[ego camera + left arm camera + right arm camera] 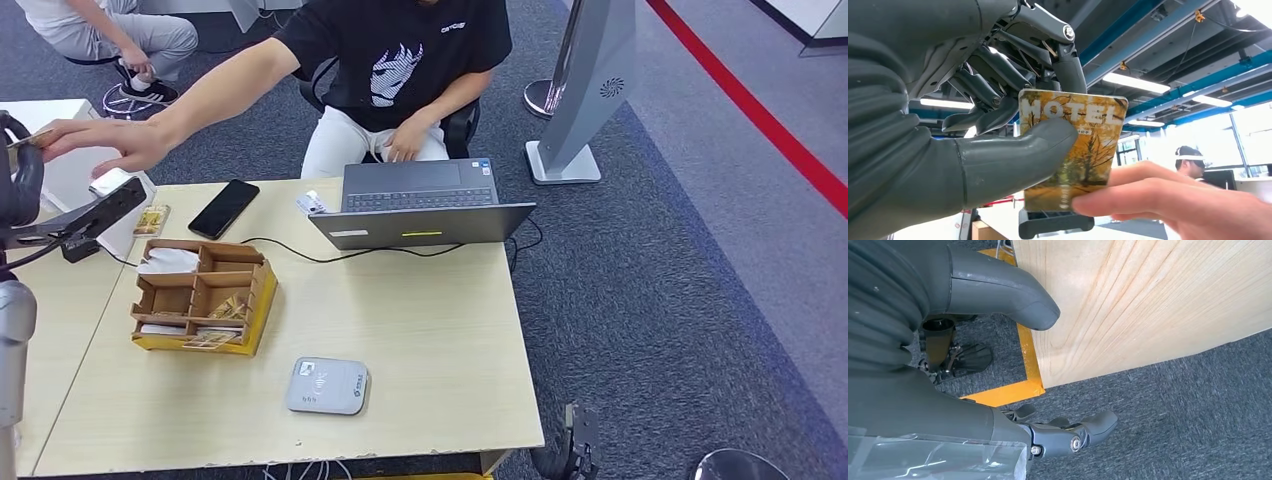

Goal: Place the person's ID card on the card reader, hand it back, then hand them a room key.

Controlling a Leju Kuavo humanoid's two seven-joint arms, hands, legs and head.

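Note:
My left hand [973,150] is raised and pinches a room key card [1088,150], printed with autumn trees and the word HOTEL, between its thumb and fingers. A person's hand [1168,205] touches the card's free end. In the head view my left hand [20,175] is at the far left, with the person's outstretched hand [110,140] right at it. The white card reader [327,385] lies near the table's front edge with nothing on it. My right hand [1013,300] hangs beside the table's corner, fingers apart, holding nothing.
A cardboard organizer [200,295] with several key cards stands left of centre on the table [430,330]. Behind it lie a black phone [224,208] and a loose card [150,220]. An open laptop [420,205] faces the seated person. A black bar [95,215] juts in at the left.

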